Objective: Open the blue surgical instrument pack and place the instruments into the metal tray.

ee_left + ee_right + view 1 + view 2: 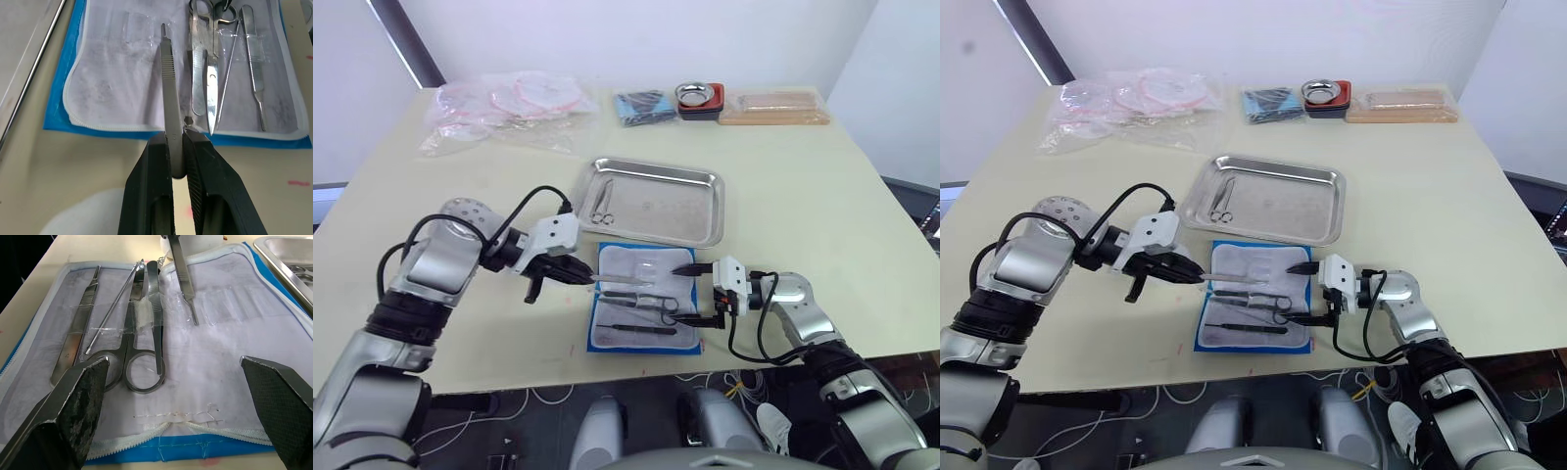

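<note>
The blue surgical instrument pack [636,262] lies open near the table's front edge, its grey-white lining up. Scissors [142,360], tweezers and two thin tools [641,328] lie on the lining. My left gripper [584,277] hovers at the pack's left edge, shut on a slender ridged metal instrument [168,83] that points across the lining. My right gripper [690,294] stands open at the pack's right edge, its fingers [80,396] spread wide with nothing between them. Just behind the pack sits the metal tray [666,211], with one pair of scissors [600,203] at its left end.
Clear plastic bags [509,103] lie at the back left. A smaller blue packet [644,106], a round metal bowl in a red holder [697,96] and a flat wooden box [773,106] line the far edge. The pack is close to the table's front edge.
</note>
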